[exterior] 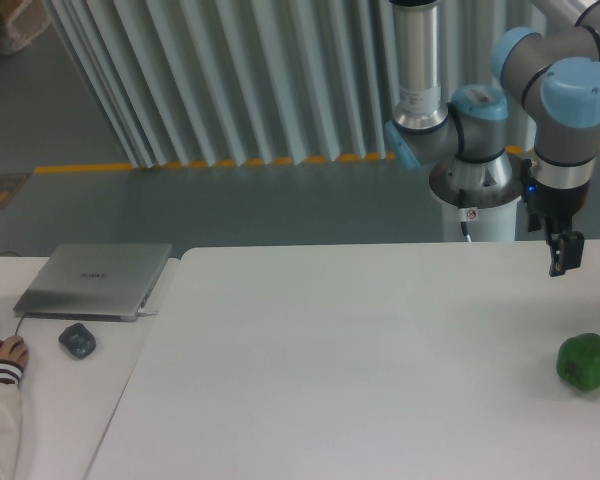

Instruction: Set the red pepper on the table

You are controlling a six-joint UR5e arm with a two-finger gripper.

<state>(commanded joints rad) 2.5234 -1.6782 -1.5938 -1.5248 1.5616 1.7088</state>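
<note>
The tool (pixel 565 252) hangs above the worktop's (pixel 360 360) far right edge; its opening is unclear, and no red pepper shows. Avoid the green pepper (pixel 585 361) and lower gently onto bare surface.

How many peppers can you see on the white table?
1: a green pepper near the table's right edge, below the claw. No red one shows; more may lie outside the view.

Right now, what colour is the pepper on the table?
Green pepper, clear in the fixed camera view.
</note>
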